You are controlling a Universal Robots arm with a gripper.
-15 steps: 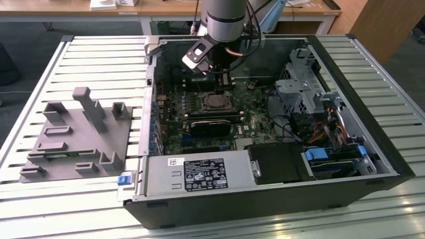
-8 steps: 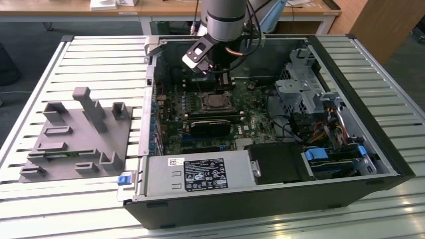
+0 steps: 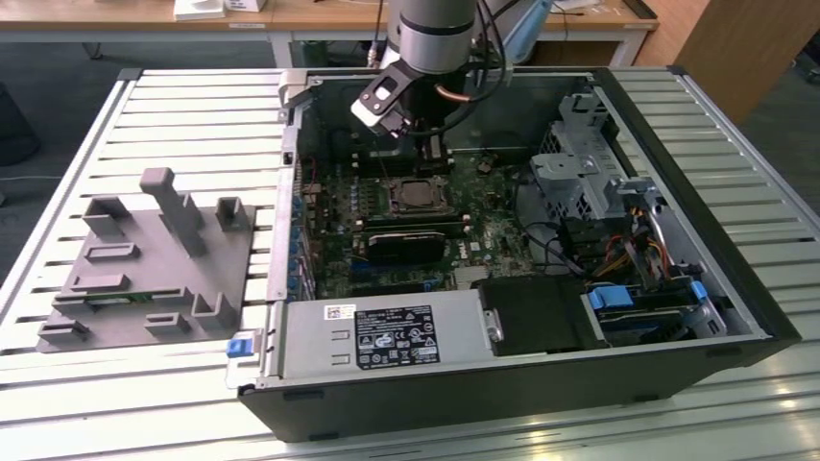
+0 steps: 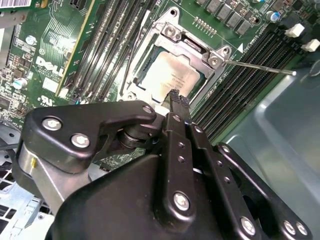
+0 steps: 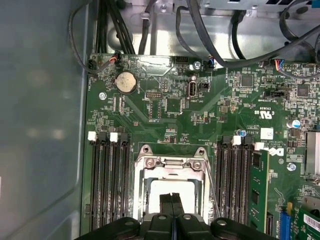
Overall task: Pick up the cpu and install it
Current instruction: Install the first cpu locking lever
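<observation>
The cpu (image 3: pixel 414 195) is a flat silver square lying in the metal socket frame (image 5: pixel 172 162) on the green motherboard, inside the open computer case. In both wrist views it shows pale and shiny: cpu (image 4: pixel 169 75), cpu (image 5: pixel 172 186). My gripper (image 3: pixel 432 149) hangs inside the case just behind and above the socket. Its two black fingers are pressed together with nothing between them, gripper (image 4: pixel 177 97), gripper (image 5: pixel 172 197), and the tips sit over the near edge of the chip. Whether the tips touch the chip is not clear.
A thin socket lever (image 4: pixel 260 67) sticks out beside the memory slots (image 5: pixel 107 180). A black heatsink block (image 3: pixel 403 245) lies in front of the socket. The power supply (image 3: pixel 384 336), drive cage (image 3: pixel 583 163) and cables crowd the case. A gray fixture (image 3: pixel 141 259) stands at the exterior view's left.
</observation>
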